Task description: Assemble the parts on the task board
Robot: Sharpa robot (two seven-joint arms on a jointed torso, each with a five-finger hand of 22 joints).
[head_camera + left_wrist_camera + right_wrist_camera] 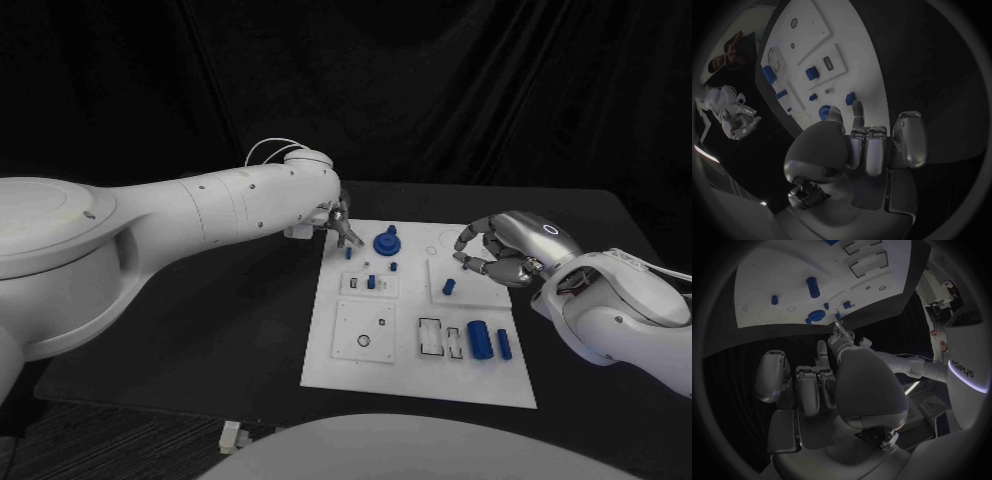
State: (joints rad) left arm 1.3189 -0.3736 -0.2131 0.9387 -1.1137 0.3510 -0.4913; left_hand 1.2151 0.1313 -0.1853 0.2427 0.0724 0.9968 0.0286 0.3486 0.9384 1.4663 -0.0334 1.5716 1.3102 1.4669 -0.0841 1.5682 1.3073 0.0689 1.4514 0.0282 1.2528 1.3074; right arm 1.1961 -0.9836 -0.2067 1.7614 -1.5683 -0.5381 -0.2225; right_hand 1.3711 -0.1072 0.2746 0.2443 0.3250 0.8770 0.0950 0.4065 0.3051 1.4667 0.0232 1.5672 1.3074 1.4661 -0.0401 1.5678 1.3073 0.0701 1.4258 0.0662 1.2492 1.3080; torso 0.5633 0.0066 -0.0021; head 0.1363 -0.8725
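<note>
**Over the far end of the board: both hands hovering, no part picked yet**

Between my two hands lies the task board (378,372), flat on the bench (216,330), with blue parts spread along it. Judgement: the step in hand is approach and selection; nothing looks carried.

Left hand (340,226): at the board's far left corner. In the left wrist view my fingers (869,150) are curled in toward the palm with nothing visible between them. The round blue knob (387,242) stands just beside the fingertips.

Right hand (508,248): above the board's right edge, fingers (816,386) folded in, holding nothing I can see. A short blue peg (449,287) lies just beyond my fingertips, toward me. Two larger blue cylinders (490,342) lie well nearer my body, beside a rectangular recess.

Next move, as I judge it: uncurl one hand, lower onto a single part, pinch it squarely. Which socket suits which part I cannot tell.
</note>
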